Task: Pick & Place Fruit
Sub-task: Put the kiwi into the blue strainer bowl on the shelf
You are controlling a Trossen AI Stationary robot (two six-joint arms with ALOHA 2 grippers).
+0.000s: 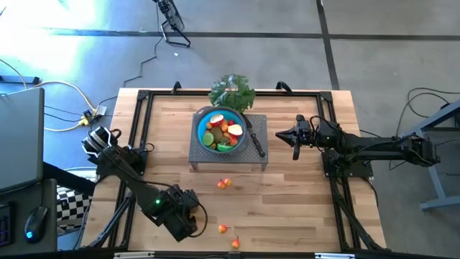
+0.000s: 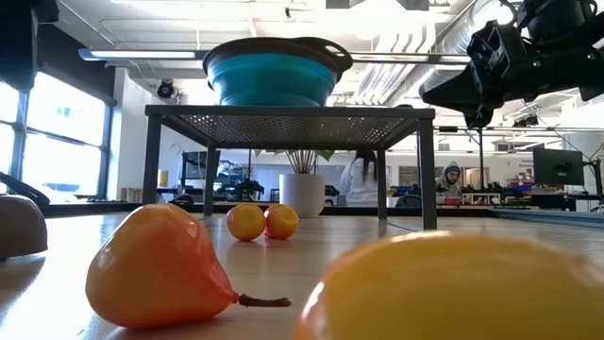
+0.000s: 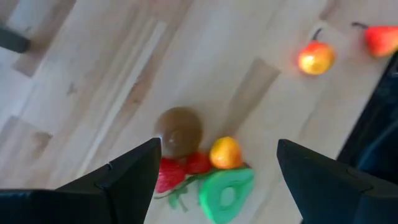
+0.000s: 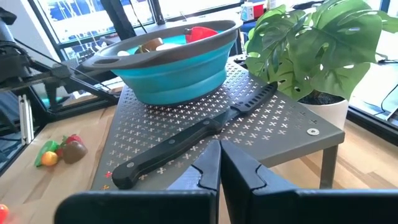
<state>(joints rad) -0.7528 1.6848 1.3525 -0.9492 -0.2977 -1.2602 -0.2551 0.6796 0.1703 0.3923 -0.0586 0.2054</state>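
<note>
the left gripper (image 1: 188,216) hangs over the near left part of the wooden table (image 1: 302,208), its two dark fingers (image 3: 134,174) spread wide with nothing between them. in the left wrist view a small cluster of fruit lies on the wood in the gap ahead of the fingers: a brown round piece (image 3: 179,130), a small orange piece (image 3: 225,153) near it, red pieces (image 3: 186,167) and a green slice (image 3: 225,190) with a hole in it. none of these touches either finger. two more fruits, a yellow-orange one (image 3: 316,58) and a red one (image 3: 380,39), lie well apart from the cluster.

in the high view two loose pieces (image 1: 224,183) sit just in front of the grey perforated stand (image 1: 215,160), and two others (image 1: 228,236) lie near the table's front edge. the blue bowl (image 1: 203,122) on the stand holds a heap of mixed fruit (image 1: 221,134). a black-handled knife (image 1: 255,138) lies on the stand beside the bowl, and a leafy green plant (image 1: 233,91) stands behind it.

the right gripper (image 1: 284,134) waits at the stand's right side, its fingers (image 4: 208,165) pressed together on nothing.
</note>
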